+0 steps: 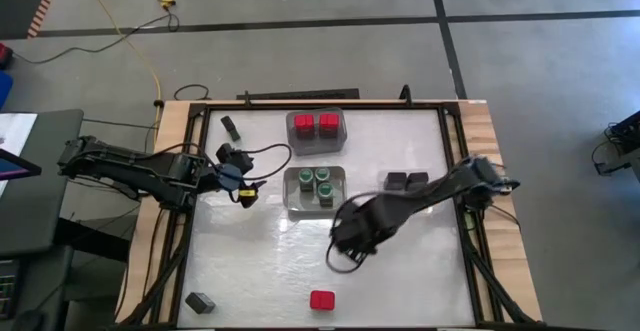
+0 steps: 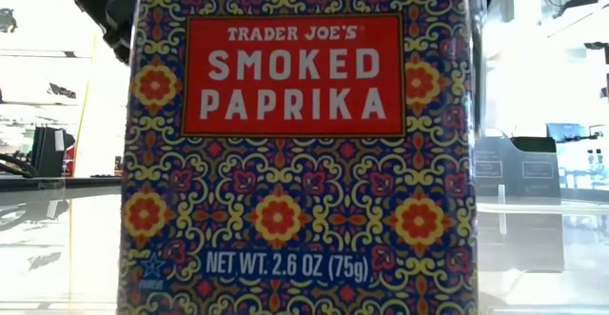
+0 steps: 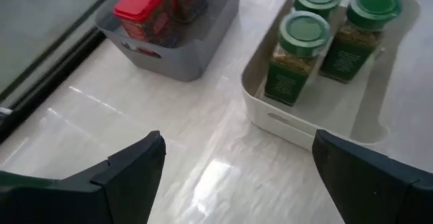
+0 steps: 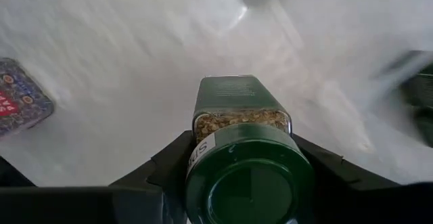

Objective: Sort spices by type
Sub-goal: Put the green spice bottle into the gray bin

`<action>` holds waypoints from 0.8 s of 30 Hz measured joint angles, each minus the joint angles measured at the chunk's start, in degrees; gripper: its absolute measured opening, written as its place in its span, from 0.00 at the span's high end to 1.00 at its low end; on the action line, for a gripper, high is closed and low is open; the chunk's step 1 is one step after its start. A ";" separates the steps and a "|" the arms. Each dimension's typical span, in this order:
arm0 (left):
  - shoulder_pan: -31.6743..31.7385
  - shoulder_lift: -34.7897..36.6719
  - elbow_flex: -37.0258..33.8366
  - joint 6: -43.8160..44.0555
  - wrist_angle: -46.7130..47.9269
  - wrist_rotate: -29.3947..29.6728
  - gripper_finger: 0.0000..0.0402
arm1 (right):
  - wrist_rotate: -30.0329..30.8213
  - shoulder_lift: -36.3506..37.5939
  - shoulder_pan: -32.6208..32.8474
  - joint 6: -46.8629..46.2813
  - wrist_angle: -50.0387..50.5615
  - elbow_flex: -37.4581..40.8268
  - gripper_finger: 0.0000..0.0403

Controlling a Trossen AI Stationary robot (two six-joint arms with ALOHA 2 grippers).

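The right gripper (image 4: 247, 166) is clamped on a round green-lidded glass jar of dried herb (image 4: 243, 153), carried lid toward the wrist above the white tabletop (image 1: 400, 271) near the middle, probably so it can join its kind. That kind sits in the shallow white plastic tray (image 3: 267, 119) at the table's centre, where three green-lidded jars (image 3: 302, 55) stand upright together; the carried one makes four. Behind it a grey plastic bin (image 1: 294, 123) holds two red-topped square paprika tins (image 1: 316, 124), and a third red-topped tin (image 1: 322, 300) lies alone at the near edge, so close to the low camera that its label fills that view. Two dark grey rectangular tins (image 1: 407, 181) sit side by side right of the tray, with what look like two more, one (image 1: 231, 127) at the far left and one (image 1: 200, 302) at the near left corner, though they are small from above. The left gripper (image 3: 237, 166) hovers with fingers spread wide and empty, just left of the white tray.
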State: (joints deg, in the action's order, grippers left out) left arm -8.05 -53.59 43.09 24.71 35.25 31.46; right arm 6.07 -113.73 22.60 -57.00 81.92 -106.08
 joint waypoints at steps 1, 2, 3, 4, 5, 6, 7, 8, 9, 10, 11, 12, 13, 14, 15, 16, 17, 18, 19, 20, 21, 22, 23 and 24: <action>0.00 -0.01 0.00 0.00 0.02 -0.39 0.11 | -0.36 -1.33 0.06 -0.11 -0.87 -0.27 0.44; 0.00 0.00 0.02 0.00 0.00 -1.17 0.11 | -0.43 -2.42 0.07 -0.17 -1.93 -0.47 0.44; 0.00 0.01 0.02 -0.02 -0.01 -1.77 0.11 | -0.45 -3.38 0.06 -0.17 -3.32 -0.54 0.44; 0.00 0.00 0.00 0.00 0.00 -2.25 0.11 | -0.41 -4.29 -0.10 -0.17 -4.54 -0.56 0.44; 0.00 0.00 0.00 0.00 -0.03 -2.65 0.11 | -0.42 -5.14 -0.36 -0.17 -5.28 -0.57 0.44; -0.01 -0.01 0.00 -0.02 0.01 -2.72 0.11 | -0.44 -5.88 -0.71 -0.17 -5.67 -0.57 0.44; -0.01 0.01 0.00 -0.01 0.00 -2.72 0.11 | -0.54 -6.58 -1.01 -0.17 -5.79 -0.57 0.43; 0.00 -0.01 0.00 0.00 0.00 -2.71 0.11 | -1.10 -7.13 -1.32 -0.17 -5.94 -0.57 0.43; -0.02 0.00 0.00 -0.02 0.00 -2.71 0.11 | -1.68 -7.51 -1.67 -0.19 -6.09 -0.57 0.43; -0.02 -0.01 0.02 -0.02 0.02 -2.71 0.11 | -1.86 -7.62 -1.97 -0.19 -6.25 -0.57 0.43; -0.02 -0.01 0.00 -0.02 0.02 -2.71 0.11 | -1.88 -7.63 -2.22 -0.18 -6.62 -0.57 0.43; -0.01 -0.01 0.00 -0.02 0.02 -2.71 0.11 | -1.88 -7.59 -2.41 -0.17 -7.19 -0.57 0.42; 0.00 -0.01 0.00 0.00 0.02 -2.71 0.11 | -1.89 -7.50 -2.53 -0.17 -8.07 -0.57 0.42; -0.01 -0.01 0.00 -0.02 0.04 -2.71 0.11 | -1.88 -7.48 -2.53 -0.14 -9.02 -0.57 0.42; -0.01 -0.01 0.00 -0.02 0.04 -2.71 0.11 | -1.87 -7.39 -2.53 -0.02 -9.69 -0.57 0.42; -0.01 0.00 0.00 -0.02 0.04 -2.71 0.11 | -1.92 -7.39 -2.57 0.19 -10.09 -0.57 0.42; 0.00 0.00 0.00 -0.02 0.04 -2.71 0.11 | -1.95 -7.38 -2.54 0.31 -10.34 -0.57 0.42; 0.00 -0.01 0.00 -0.02 0.04 -2.71 0.11 | -1.93 -7.32 -2.50 0.29 -10.39 -0.57 0.42; 0.00 -0.01 0.00 -0.02 0.06 -2.71 0.11 | -1.93 -7.30 -2.50 0.29 -10.41 -0.57 0.42; 0.00 -0.01 0.00 -0.02 0.06 -2.71 0.11 | -1.93 -7.34 -2.49 0.30 -10.60 -0.57 0.42; 0.00 -0.01 0.00 -0.02 0.06 -2.71 0.11 | -1.93 -7.38 -2.46 0.24 -10.72 -0.57 0.42; -0.02 -0.01 0.00 -0.02 0.06 -2.69 0.11 | -1.94 -7.42 -2.41 0.01 -10.80 -0.57 0.42; -0.01 -0.01 0.00 -0.02 0.06 -2.70 0.11 | -1.93 -7.46 -2.35 -0.16 -11.04 -0.57 0.42; -0.01 0.00 0.00 -0.02 0.06 -2.69 0.11 | -1.93 -7.46 -2.35 -0.14 -11.39 -0.57 0.42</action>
State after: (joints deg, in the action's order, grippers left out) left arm -8.06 -53.59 43.09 24.69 35.31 28.77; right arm 4.14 -121.19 20.25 -57.14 70.53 -106.65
